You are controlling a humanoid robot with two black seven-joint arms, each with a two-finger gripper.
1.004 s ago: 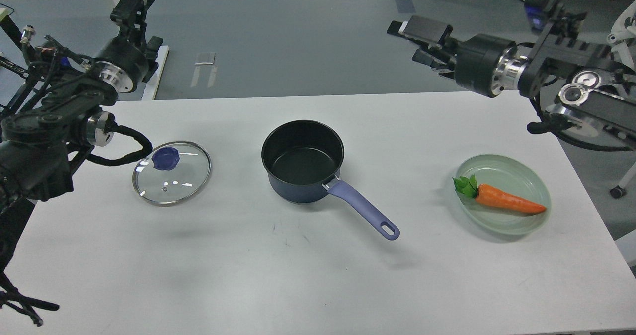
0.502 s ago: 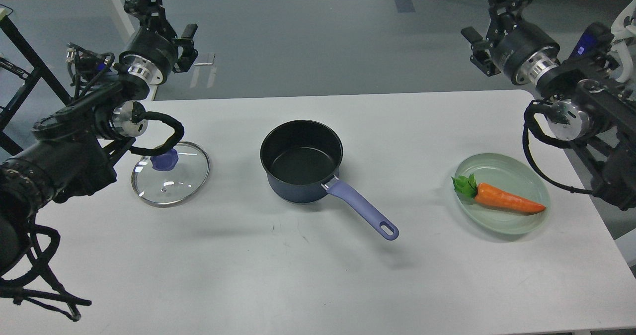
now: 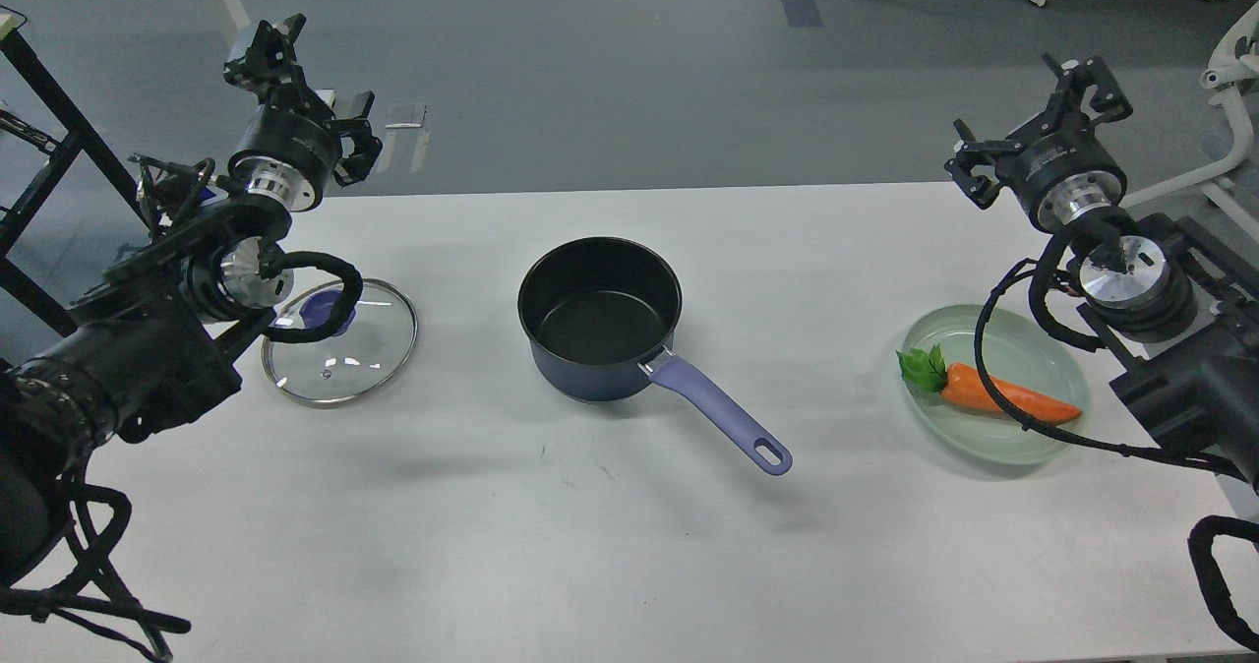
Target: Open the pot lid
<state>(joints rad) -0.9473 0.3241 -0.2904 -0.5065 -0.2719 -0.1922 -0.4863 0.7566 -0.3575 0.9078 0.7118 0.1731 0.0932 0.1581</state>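
The dark blue pot [image 3: 600,319] stands uncovered at the table's middle, with its lilac handle [image 3: 718,415] pointing to the front right. Its glass lid [image 3: 344,360], with a steel rim and a blue knob [image 3: 317,313], lies flat on the table to the pot's left. A cable of my left arm crosses the knob. My left gripper [image 3: 264,45] is raised behind the table's far left corner, well above and behind the lid, with nothing in it. My right gripper [image 3: 1084,78] is raised beyond the far right corner, also empty. Both are seen small and dark.
A pale green plate [image 3: 1018,343] with an orange carrot [image 3: 1008,399] sits at the right, under my right arm's cable. The white table [image 3: 629,545] ends just behind the pot. A black stand [image 3: 39,102] is at the far left.
The right gripper has swung down and outward to the right. The left gripper has dropped a little and shifted left. Pot and lid have not moved.
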